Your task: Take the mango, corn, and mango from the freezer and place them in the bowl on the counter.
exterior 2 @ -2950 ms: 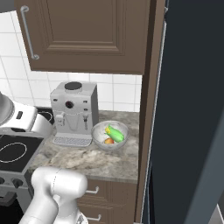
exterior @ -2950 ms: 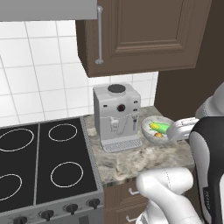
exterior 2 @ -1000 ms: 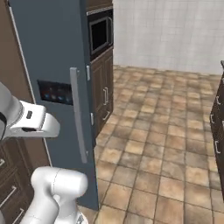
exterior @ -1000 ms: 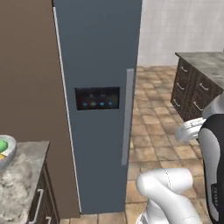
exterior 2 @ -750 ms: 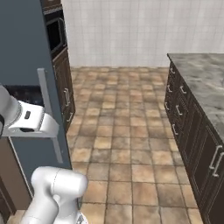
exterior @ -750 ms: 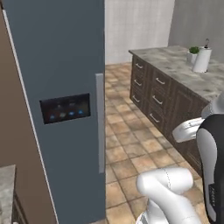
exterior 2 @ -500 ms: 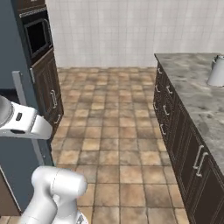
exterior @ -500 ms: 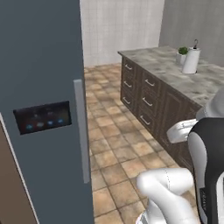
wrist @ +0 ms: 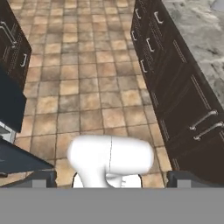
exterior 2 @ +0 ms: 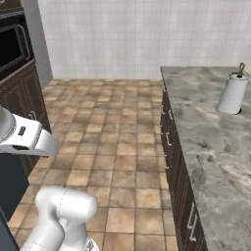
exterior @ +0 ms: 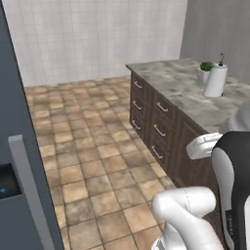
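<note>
Base is being driven around the freezer (exterior: 22,146) door, which sits at the left edge, open. Gripper (wrist: 111,177) jaws are being held wide, nothing gripped. Handle (exterior: 27,188) should be squared up before reaching.

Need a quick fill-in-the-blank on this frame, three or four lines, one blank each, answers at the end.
1. The paper towel roll stands on the long ______ top.
2. Beside the roll sits a small potted ______.
3. The floor is covered in brown ______.
4. The freezer door is ______.

Answers: island; plant; tiles; open
</note>
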